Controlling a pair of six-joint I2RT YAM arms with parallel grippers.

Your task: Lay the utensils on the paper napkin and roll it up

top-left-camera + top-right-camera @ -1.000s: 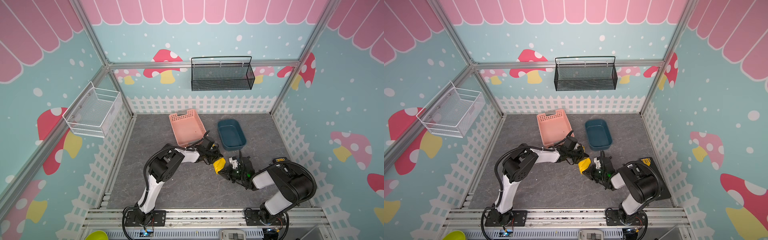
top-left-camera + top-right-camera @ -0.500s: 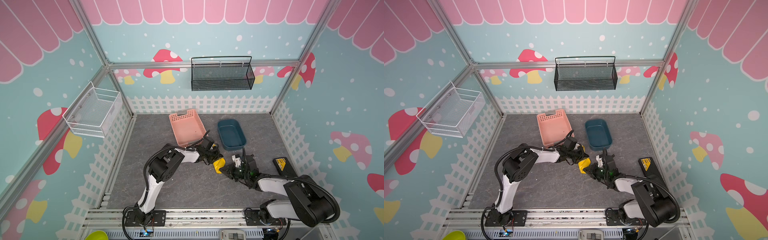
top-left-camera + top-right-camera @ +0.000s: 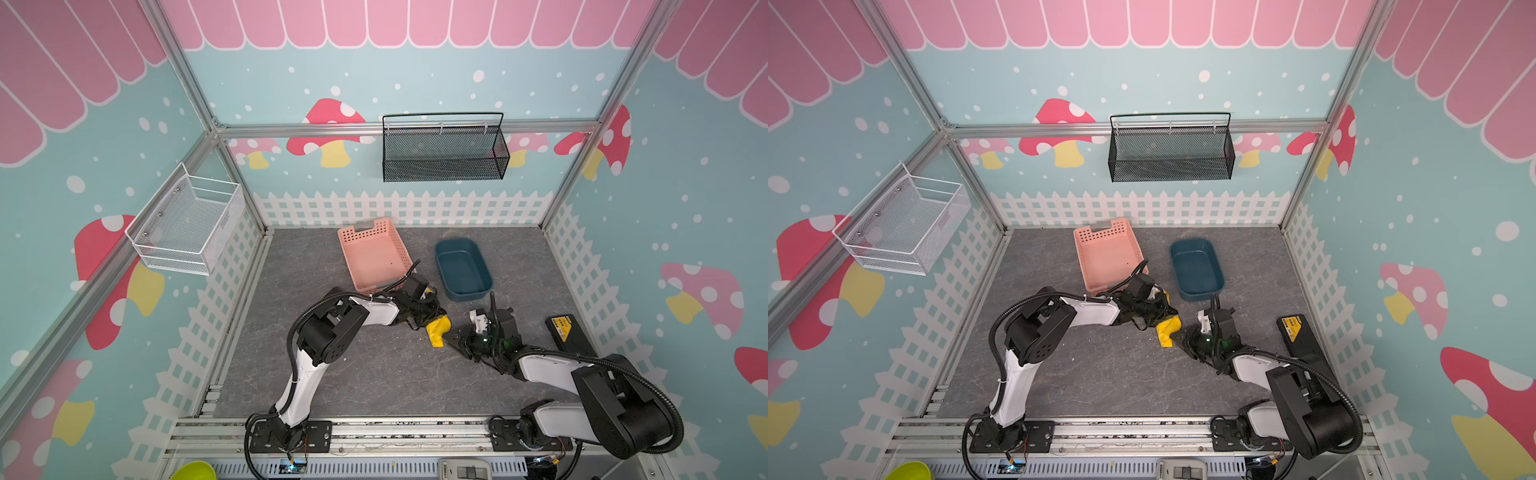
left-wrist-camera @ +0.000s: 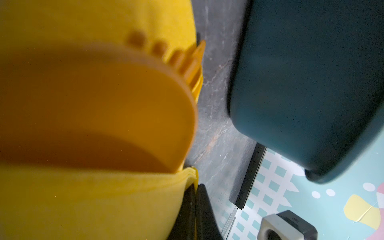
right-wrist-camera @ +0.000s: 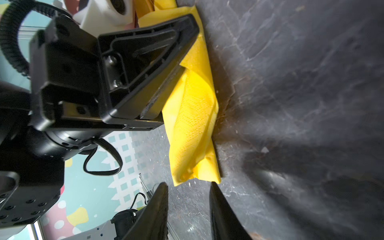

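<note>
- At the very near edge, at 7 o'clock and off the table (image 3: pixel 374 374), the rim of a green bowl (image 3: pixel 193 471) shows below the rail in a top view.
- The right claw (image 5: pixel 188 185) sits low over the table at 4 o'clock from the paper napkin (image 5: pixel 193 124). It is released: its two fingers (image 5: pixel 160 207) stand apart with nothing between them, tips just beside the roll's near end. Whether they touch the paper I cannot tell.
- The paper napkin is a rumpled yellow roll lying on the table just to the 3 o'clock side of the middle. It runs roughly from 6 to 12 o'clock in both top views.
- The left claw (image 3: pixel 432 319) reaches in from 9 o'clock and is clenched on the roll's far half. The right wrist view shows one black finger (image 5: pixel 145 58) pressed flat on the paper.
- The left wrist view shows the utensils (image 4: pixel 145 83) inside the wrap: the spoon (image 4: pixel 104 108) with its round bowl, and the tines of the fork (image 4: pixel 187 60) past it. The knife cannot be made out.
- A black and yellow box (image 3: pixel 565 332) lies at 3 o'clock from the roll, well apart.
- Farther back, a pink basket (image 3: pixel 365 235) stands at 11 o'clock from the roll and a blue tub (image 3: pixel 469 296) at 1 o'clock, the two near each other but apart.
- On the back wall at 12 o'clock hangs a black mesh basket (image 3: pixel 444 153), and on the side wall at 10 o'clock a white wire basket (image 3: pixel 187 226).
</note>
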